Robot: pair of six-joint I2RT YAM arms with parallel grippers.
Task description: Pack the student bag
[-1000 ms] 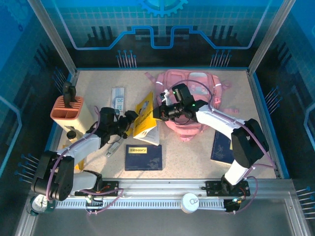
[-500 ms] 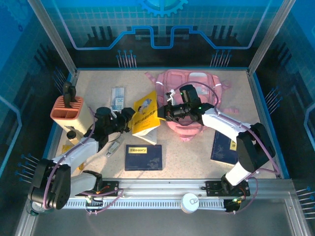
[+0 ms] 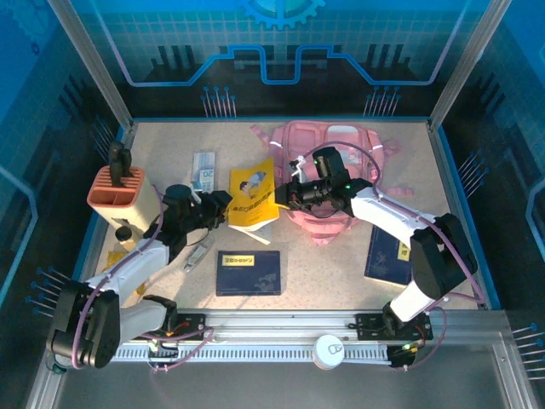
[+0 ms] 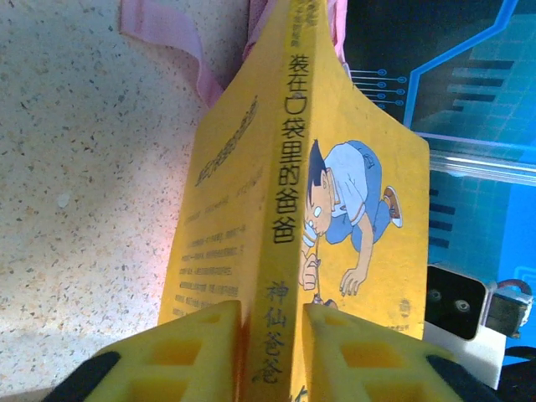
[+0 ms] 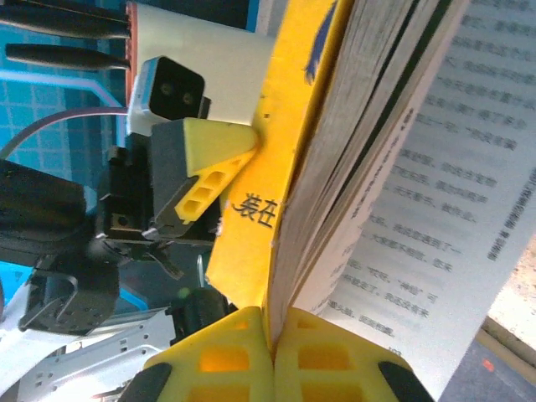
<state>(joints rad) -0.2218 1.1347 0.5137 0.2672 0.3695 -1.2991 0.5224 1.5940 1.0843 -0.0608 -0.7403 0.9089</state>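
Note:
The pink student bag point(image 3: 311, 136) lies at the back centre of the table, partly under my right arm. A yellow book point(image 3: 253, 196) with a cartoon man on its cover is held tilted between both grippers, just left of the bag. My left gripper point(image 3: 224, 205) is shut on the book's spine point(image 4: 280, 251), one yellow finger point(image 4: 193, 352) on each side. My right gripper point(image 3: 286, 194) is shut on the opposite edge, pinching the cover and some pages point(image 5: 289, 251), while other printed pages point(image 5: 444, 209) fan open. A pink strap point(image 4: 167, 38) shows behind the book.
A salmon pen holder point(image 3: 117, 189) stands at the left. One navy book point(image 3: 248, 273) lies front centre and another point(image 3: 387, 254) under the right arm. A blue-white pack point(image 3: 203, 170) and a pen point(image 3: 197, 255) lie near the left arm.
The yellow book has lifted off the table and tilted more upright, its lower edge drawn back from the front. The left gripper has closed around it; the right one kept hold and shifted slightly right.

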